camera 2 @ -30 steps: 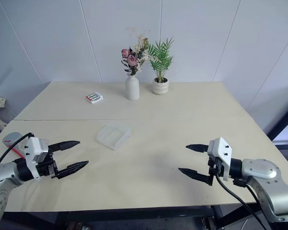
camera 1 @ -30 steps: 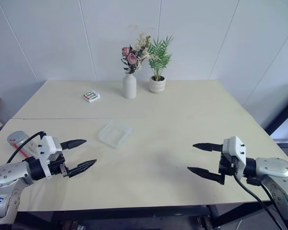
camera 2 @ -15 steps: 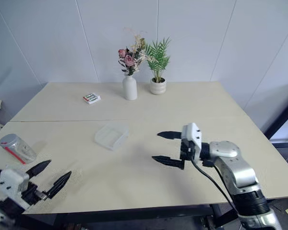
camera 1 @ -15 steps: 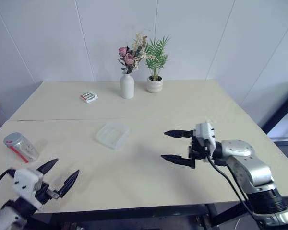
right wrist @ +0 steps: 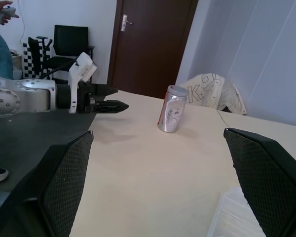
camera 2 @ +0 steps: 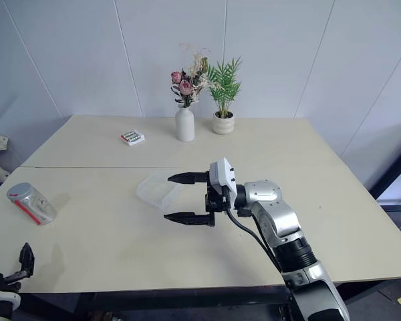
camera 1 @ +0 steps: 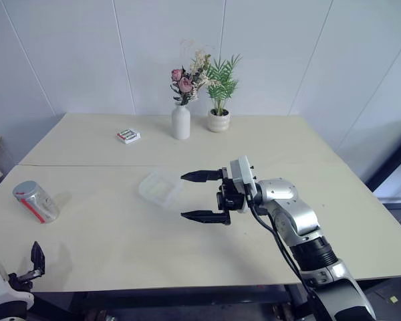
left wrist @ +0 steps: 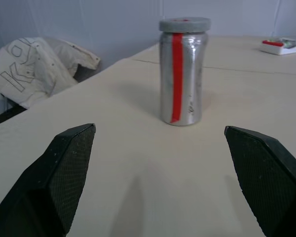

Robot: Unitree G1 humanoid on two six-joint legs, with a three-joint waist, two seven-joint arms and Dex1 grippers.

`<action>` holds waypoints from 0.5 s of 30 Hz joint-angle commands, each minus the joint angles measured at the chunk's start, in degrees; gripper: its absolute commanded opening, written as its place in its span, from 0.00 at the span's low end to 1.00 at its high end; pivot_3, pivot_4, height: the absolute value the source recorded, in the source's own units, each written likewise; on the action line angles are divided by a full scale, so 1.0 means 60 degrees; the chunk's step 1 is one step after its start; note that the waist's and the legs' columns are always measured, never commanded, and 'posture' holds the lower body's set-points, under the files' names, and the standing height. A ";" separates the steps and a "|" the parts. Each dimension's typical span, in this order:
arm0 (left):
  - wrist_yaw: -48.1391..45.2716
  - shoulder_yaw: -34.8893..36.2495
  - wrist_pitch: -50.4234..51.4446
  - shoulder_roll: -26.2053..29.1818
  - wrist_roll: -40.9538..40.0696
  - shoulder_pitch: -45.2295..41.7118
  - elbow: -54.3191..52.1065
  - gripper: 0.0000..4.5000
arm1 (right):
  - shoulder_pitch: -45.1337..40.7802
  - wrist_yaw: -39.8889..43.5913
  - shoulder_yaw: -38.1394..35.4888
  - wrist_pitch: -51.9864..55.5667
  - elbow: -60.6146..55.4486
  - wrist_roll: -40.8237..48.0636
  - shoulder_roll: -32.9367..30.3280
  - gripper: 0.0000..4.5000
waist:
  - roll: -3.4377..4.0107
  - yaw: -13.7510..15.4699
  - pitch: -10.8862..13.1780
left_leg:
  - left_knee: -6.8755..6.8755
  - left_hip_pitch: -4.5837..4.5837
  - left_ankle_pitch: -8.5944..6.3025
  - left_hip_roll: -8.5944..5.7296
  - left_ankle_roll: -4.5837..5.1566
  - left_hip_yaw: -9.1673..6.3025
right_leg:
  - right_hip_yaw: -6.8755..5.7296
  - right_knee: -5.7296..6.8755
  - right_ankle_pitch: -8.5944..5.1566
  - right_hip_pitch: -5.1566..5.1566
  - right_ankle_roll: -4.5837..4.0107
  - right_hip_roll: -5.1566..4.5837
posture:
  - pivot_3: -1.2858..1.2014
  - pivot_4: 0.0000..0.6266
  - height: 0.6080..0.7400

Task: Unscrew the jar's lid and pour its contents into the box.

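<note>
Pale wooden counter (camera 1: 207,144) set against a white panelled wall.

Head views: the jar (camera 1: 35,201) stands upright near the counter's left edge, its lid (camera 1: 23,189) screwed on and a red stripe down its side. The box (camera 1: 160,188) lies towards the counter's middle, well to the right of the jar. The right gripper (camera 1: 199,196) hovers just beside the box on the side away from the jar, its two black fingers pointing towards the jar; jaws spread wide, holding nothing. The left gripper (camera 1: 35,261) sits at the near edge of the counter, nearer the camera than the jar. At the far edge, well behind the box, stand a white vase (camera 1: 181,122) of dried flowers and a small potted plant (camera 1: 219,107); a small white packet (camera 1: 127,136) lies between the vase and the jar's side of the counter.

Left wrist view: the jar stands between the two fingers (left wrist: 56,173) and some way beyond them, untouched; jaws wide apart and empty. A pale cloth bag (left wrist: 37,61) lies off the counter beyond the jar.

Right wrist view: the jar stands upright across the counter, the left gripper near it and apart from it; a corner of the box shows close by the right gripper's fingers. A dark door (right wrist: 153,44) and a black chair (right wrist: 69,44) lie beyond the jar.
</note>
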 commanded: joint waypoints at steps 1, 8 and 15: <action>0.0161 0.0162 -0.0096 0.0855 0.0119 -0.0792 0.0538 0.99 | -0.0232 -0.0208 -0.0204 -0.0315 -0.0052 -0.0040 0.0216 1.00 | 0.0000 0.0026 0.0000 | -0.0003 0.0001 0.0000 -0.0001 0.0000 -0.0001 | -0.0001 0.0003 0.0001 -0.0001 0.0001 -0.0001 | 0.52 0.24 1.00; -0.0701 0.0091 -0.0120 0.2048 -0.0439 -0.2033 0.2227 0.99 | -0.0054 -0.0655 -0.0291 -0.0272 -0.0319 -0.0147 0.0307 1.00 | 0.0000 -0.0076 -0.0002 | -0.0029 -0.0001 -0.0004 0.0007 -0.0008 -0.0012 | -0.0020 0.0013 0.0055 -0.0015 0.0093 -0.0003 | 0.52 0.24 1.00; -0.1548 0.0200 -0.0327 0.2838 -0.0820 -0.2659 0.3733 0.99 | 0.0148 -0.0961 -0.0354 -0.0101 -0.0695 -0.0136 0.0193 1.00 | 0.0000 -0.0115 -0.0002 | -0.0091 -0.0002 -0.0016 0.0031 -0.0031 -0.0022 | -0.0038 0.0012 0.0040 -0.0039 0.0071 0.0007 | 0.52 0.24 1.00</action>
